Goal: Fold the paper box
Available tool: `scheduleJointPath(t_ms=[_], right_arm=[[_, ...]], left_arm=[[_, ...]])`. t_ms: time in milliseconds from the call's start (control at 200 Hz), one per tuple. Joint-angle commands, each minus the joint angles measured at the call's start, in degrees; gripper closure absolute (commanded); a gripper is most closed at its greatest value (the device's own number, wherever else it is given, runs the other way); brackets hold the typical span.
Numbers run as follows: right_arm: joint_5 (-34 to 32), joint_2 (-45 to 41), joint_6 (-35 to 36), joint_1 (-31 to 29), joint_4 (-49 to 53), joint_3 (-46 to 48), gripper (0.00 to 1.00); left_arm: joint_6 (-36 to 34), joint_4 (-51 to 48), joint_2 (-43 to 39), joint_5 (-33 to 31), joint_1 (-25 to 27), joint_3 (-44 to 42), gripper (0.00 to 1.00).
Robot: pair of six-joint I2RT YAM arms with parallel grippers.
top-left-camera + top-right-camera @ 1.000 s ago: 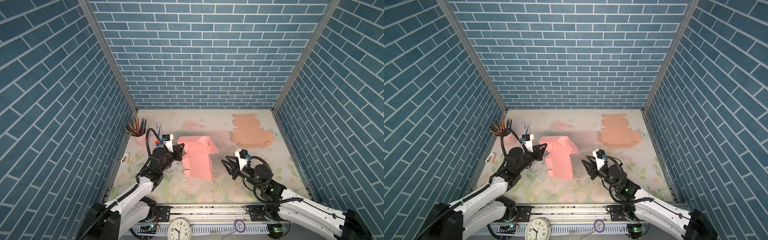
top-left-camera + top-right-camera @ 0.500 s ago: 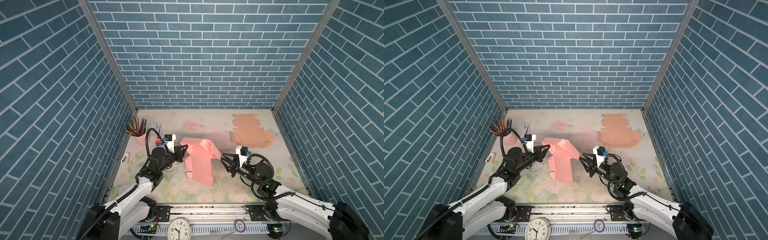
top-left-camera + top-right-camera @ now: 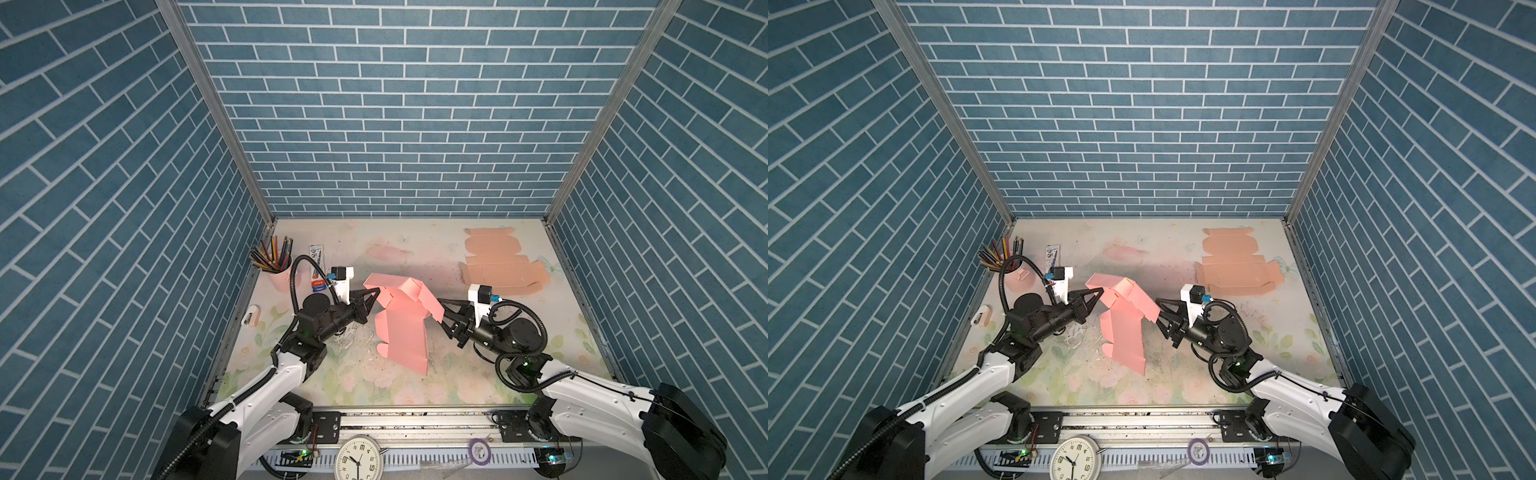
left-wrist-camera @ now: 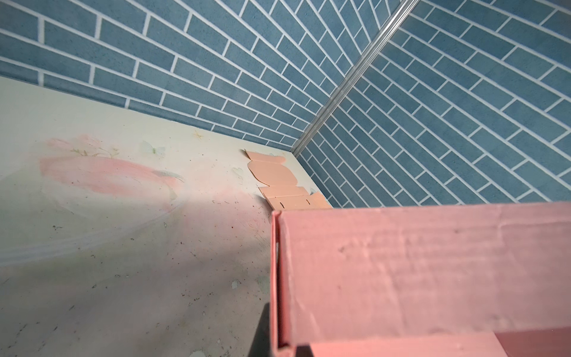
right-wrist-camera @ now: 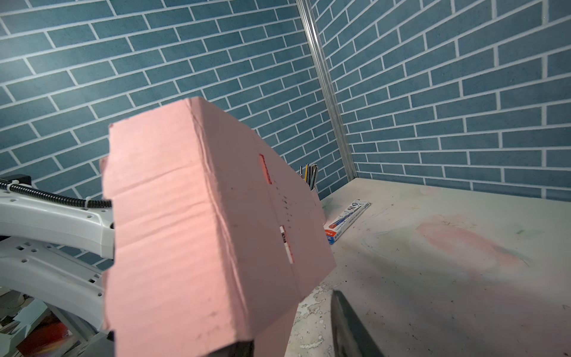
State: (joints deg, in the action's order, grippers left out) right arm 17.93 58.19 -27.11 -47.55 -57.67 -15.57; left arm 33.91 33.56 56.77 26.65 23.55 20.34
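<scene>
The scuffed, floral-printed worktop carries the pink paper box near its middle. This creased, ribbed card is tipped up steeper than a second ago. The left gripper has its jaws pinched on one flap. The right gripper, newly arrived, has its jaws spread around the opposite flap.

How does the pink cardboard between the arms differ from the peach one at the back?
The pink box is partly folded, panels bent at angles; the peach cutout is unfolded. The pink box stands tilted up, the left gripper shut on it; the peach cutout lies flat, untouched. Both are cardboard box blanks with flaps.
</scene>
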Motion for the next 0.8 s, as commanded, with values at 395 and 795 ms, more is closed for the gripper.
scheduleJointPath(t_ms=[395, 795], right_arm=[[-0.6, 5.4, -4.8, 0.1, -4.7, -1.8, 0.73], [-2.7, 1.4, -2.4, 0.1, 3.4, -1.4, 0.73]], left_arm=[[-0.1, 3.7, 1.0, -0.7, 1.1, 0.8, 0.94], [-1.0, 1.7, 1.0, -3.2, 1.1, 0.3, 0.94]])
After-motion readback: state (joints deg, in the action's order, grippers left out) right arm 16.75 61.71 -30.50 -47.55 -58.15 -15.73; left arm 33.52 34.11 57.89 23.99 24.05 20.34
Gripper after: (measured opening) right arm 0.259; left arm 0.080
